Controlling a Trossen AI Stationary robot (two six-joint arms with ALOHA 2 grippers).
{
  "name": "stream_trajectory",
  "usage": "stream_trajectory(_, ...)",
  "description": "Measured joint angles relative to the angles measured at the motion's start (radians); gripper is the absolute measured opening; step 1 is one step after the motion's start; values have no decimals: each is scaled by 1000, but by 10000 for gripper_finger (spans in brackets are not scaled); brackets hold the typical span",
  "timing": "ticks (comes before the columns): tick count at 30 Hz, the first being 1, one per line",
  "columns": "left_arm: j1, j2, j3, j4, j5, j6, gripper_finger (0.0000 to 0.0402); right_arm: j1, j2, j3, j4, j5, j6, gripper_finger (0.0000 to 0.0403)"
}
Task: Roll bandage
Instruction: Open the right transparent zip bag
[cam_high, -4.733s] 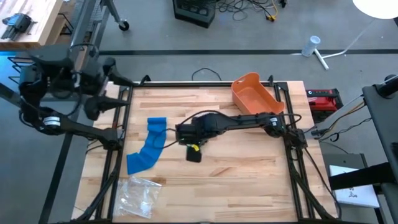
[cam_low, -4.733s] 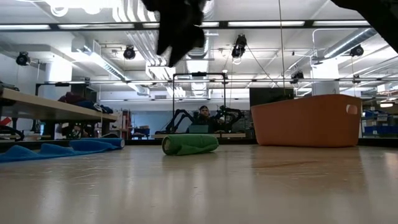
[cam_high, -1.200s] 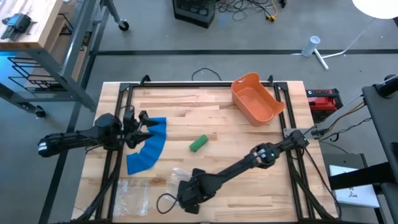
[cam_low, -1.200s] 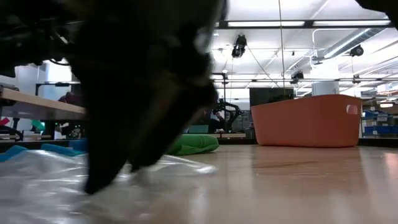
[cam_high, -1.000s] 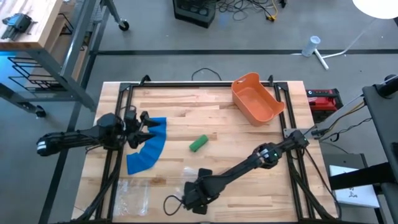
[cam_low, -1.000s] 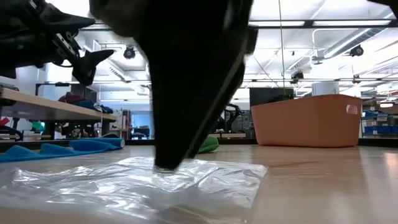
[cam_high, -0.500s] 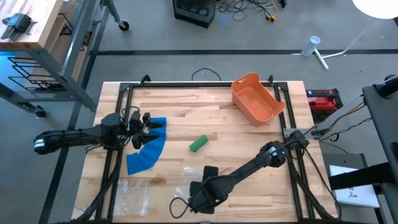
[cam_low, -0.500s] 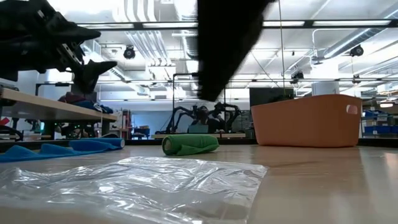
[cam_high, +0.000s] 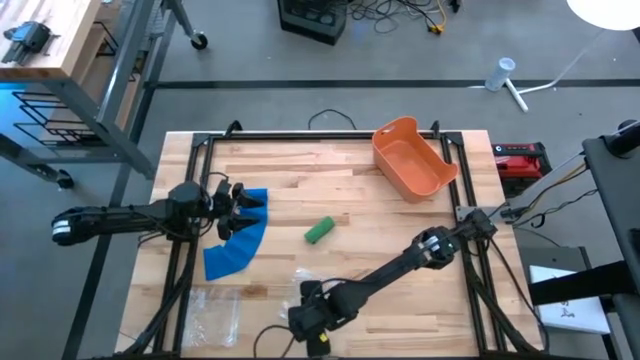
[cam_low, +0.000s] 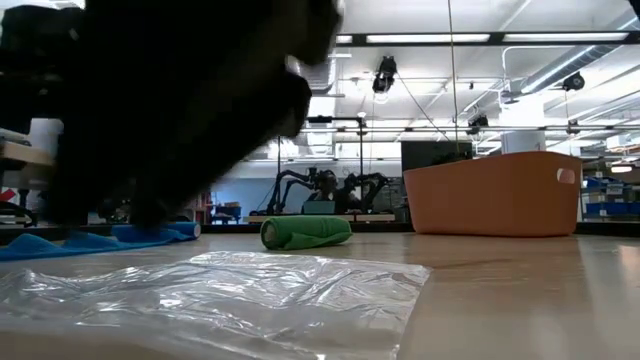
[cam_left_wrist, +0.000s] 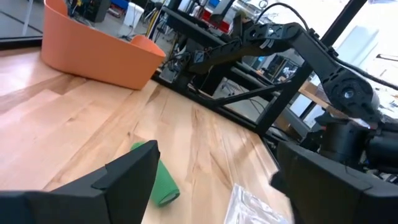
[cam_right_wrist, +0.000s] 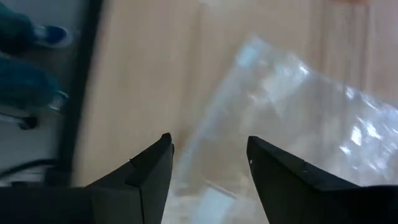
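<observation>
Though no writing legible, both jaws spread: left gripper (cam_high: 236, 210) over blue bandage (cam_high: 236, 246), right gripper (cam_high: 312, 322) empty.

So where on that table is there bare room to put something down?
The widest bare wood lies between the green roll and the table's right edge, below the orange bin. Another strip runs along the far edge, left of the bin. The left side is crowded: blue bandage, plastic bag, both grippers.
</observation>
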Motion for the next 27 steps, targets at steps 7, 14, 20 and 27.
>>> stream_trajectory(7, 0, 25, 0, 0, 0, 0, 320, -7, 31, -14, -65, 2, -40, 199)
stream_trajectory(14, 0, 47, 0, 1, 0, 0, 320, -6, 9, -15, -149, 1, -69, 199)
stream_trajectory(20, 0, 64, 0, 0, 0, 0, 320, 21, -13, 2, -107, -6, -93, 199)
stream_trajectory(27, 0, 85, 0, 1, 0, 0, 320, 30, 27, -7, -94, -1, -59, 199)
